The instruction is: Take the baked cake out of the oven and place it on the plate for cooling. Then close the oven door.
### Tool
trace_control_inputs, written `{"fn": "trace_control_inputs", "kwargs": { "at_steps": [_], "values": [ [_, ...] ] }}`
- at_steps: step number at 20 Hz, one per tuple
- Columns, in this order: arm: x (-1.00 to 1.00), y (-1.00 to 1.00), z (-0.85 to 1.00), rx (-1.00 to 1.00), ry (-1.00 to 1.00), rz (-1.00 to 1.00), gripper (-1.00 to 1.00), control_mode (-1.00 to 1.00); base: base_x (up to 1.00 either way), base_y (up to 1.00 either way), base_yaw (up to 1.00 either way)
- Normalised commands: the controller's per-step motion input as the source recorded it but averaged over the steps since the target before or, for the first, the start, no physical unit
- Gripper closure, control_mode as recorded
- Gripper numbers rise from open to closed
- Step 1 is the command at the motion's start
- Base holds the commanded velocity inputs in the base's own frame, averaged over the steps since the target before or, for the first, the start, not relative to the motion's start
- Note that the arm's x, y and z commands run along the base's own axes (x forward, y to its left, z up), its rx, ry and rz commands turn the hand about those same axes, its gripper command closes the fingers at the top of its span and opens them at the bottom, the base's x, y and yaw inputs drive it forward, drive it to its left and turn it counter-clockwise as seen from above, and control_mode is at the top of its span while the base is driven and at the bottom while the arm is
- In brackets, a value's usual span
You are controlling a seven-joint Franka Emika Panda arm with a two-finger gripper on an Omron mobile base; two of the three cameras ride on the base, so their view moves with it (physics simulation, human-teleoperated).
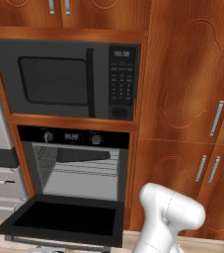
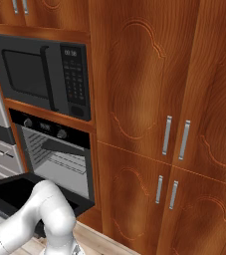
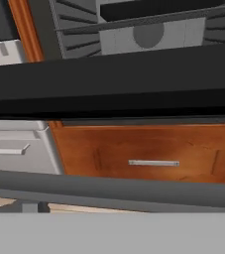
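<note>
1. From the left base view you saw the oven [image 1: 76,168] built into the wooden cabinetry below the dark grey microwave [image 1: 66,79]. The oven door [image 1: 64,220] hung folded down flat, its dark inner face up. Wire racks [image 1: 81,165] crossed the cavity, and you could not make out a cake on them. The white arm [image 1: 170,215] rose at the lower right.

2. From the right base view you saw the same oven [image 2: 59,154] at the left, its door [image 2: 15,194] down and partly behind the arm [image 2: 45,219]. Tall wooden cupboard doors [image 2: 149,99] with silver handles stood to the right.

3. From the hand view you looked low, under the open door's dark edge [image 3: 114,84], at a wooden drawer front [image 3: 148,154] with a silver pull [image 3: 153,162], grey drawers [image 3: 15,146] beside it. The tool's tips were not visible; its jaws stood spread wide, holding nothing.
</note>
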Motion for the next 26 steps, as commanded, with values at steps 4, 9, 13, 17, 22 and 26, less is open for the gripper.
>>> {"fn": "trace_control_inputs", "kwargs": {
  "at_steps": [4,9,13,17,22,26],
  "values": [
    [0.47,-0.34,0.01,0.01,-0.10,-0.06,-1.00,-1.00,0.00,0.00,0.00],
    [0.51,-0.40,0.05,0.11,-0.06,-0.01,-1.00,-1.00,0.00,0.00,0.00],
    [0.47,-0.40,0.12,0.20,-0.28,0.00,-1.00,-1.00,0.00,0.00,0.00],
    [0.47,-0.38,0.17,0.19,-0.40,0.00,-1.00,-1.00,0.00,0.00,0.00],
    [0.55,-0.41,0.16,0.14,-0.30,0.00,-1.00,-1.00,0.00,0.00,0.00],
    [0.53,-0.38,0.14,0.15,-0.27,0.00,-1.00,-1.00,0.00,0.00,0.00]
  ]
}}
